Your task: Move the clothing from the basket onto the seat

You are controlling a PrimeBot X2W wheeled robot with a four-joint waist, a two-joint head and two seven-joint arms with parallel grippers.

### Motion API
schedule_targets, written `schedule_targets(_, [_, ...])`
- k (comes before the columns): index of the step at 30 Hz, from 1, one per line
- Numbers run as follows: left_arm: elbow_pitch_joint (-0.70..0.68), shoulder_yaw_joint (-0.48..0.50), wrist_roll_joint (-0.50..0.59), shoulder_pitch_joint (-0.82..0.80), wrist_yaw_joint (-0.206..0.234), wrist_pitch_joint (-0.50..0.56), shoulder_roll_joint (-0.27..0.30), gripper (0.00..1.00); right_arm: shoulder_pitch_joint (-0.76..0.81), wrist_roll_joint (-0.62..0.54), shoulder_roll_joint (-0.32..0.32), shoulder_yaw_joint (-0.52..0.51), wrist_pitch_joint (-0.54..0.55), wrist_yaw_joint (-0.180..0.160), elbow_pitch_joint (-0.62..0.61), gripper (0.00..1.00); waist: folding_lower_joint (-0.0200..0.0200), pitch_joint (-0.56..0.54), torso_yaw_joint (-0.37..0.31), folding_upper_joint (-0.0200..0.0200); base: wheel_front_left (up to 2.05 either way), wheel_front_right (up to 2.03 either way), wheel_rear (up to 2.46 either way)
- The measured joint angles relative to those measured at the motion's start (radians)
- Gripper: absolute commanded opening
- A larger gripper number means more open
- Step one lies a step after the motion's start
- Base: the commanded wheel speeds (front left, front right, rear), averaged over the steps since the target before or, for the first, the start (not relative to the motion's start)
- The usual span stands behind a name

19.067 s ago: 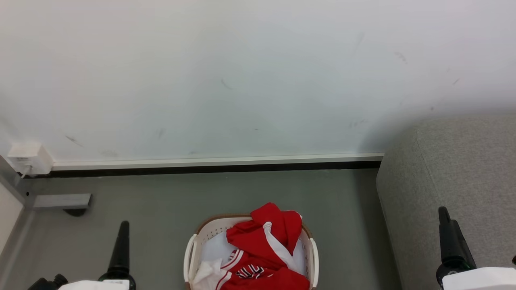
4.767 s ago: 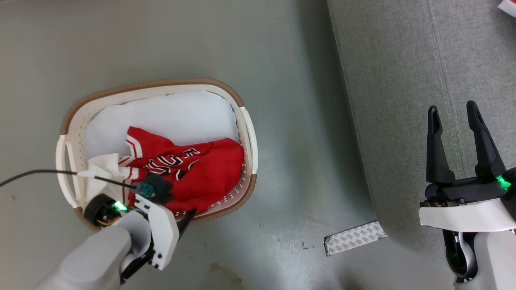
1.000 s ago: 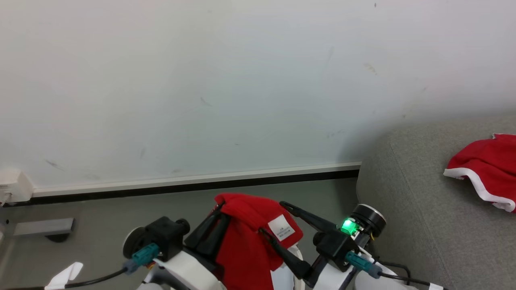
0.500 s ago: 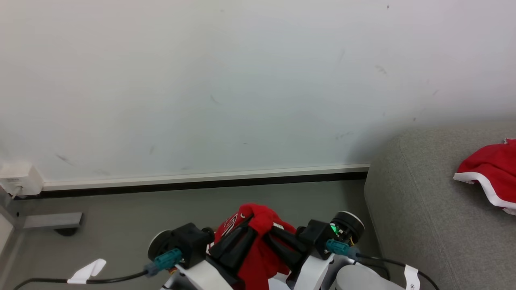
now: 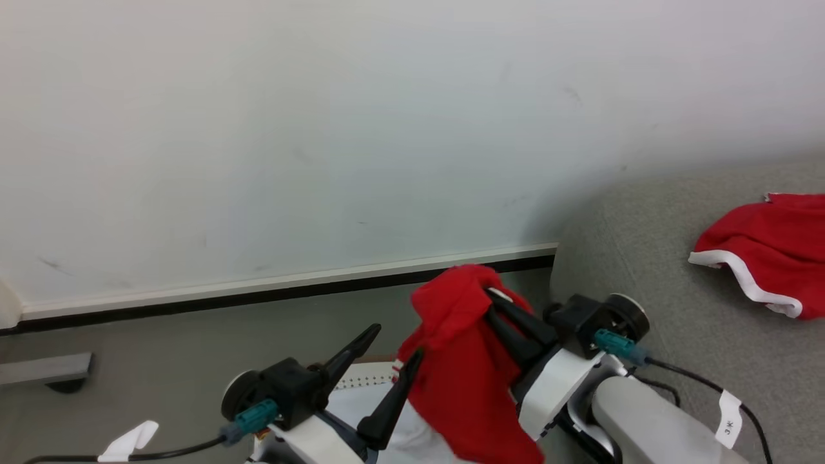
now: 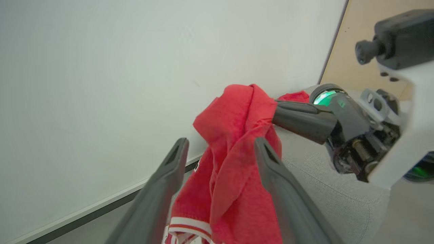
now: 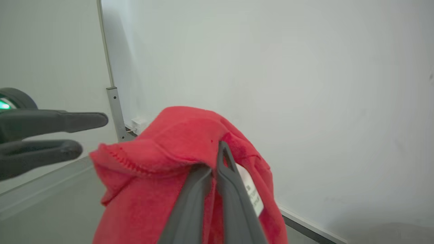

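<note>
1. We see the right gripper (image 5: 496,306) clamped shut on a bunched fold at the top of the red garment (image 5: 464,374). The rest hangs free over the basket (image 5: 364,380), short of the sofa (image 5: 644,270).
2. The left gripper (image 5: 398,341) stands wide open and empty, just beside the hanging cloth. We cannot tell whether a finger touches it. A brisk swing to the right could hook the cloth on that finger.
3. We judge the pinch thin, since one fold carries all the weight. A jerk could pull it free, and the garment would drop to the floor (image 5: 161,361).
4. The hem trails low, so it may catch the basket rim or the sofa's side.
5. If we release near the sofa's edge, it could slide off. It is safer to aim toward the second red piece (image 5: 760,258) lying further in.
</note>
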Motion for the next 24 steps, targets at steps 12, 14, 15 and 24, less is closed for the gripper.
schedule_targets(12, [0.013, -0.002, 0.002, -0.016, -0.004, -0.022, -0.009, 1.00, 0.016, -0.095, -0.059, -0.199, 0.000, 0.000, -0.067, 0.00, 0.0000, 0.049, -0.165, 0.0000, 0.00, 0.00, 0.00])
schedule_targets(14, [0.016, -0.005, 0.004, -0.023, -0.006, -0.021, -0.009, 1.00, 0.019, -0.105, -0.067, -0.229, 0.000, 0.000, -0.075, 0.00, 0.0000, 0.059, -0.198, 0.0000, 0.00, 0.00, 0.00])
schedule_targets(15, [0.017, -0.006, 0.006, -0.025, -0.009, -0.021, -0.009, 1.00, 0.019, -0.111, -0.072, -0.245, 0.000, 0.000, -0.079, 0.00, 0.0000, 0.065, -0.213, 0.0000, 0.00, 0.00, 0.00])
schedule_targets(24, [0.007, -0.017, 0.026, -0.072, -0.027, -0.006, -0.002, 1.00, 0.022, -0.166, -0.085, -0.385, 0.000, 0.000, -0.118, 0.00, 0.0000, 0.152, -0.294, 0.0000, 0.00, 0.00, 0.00])
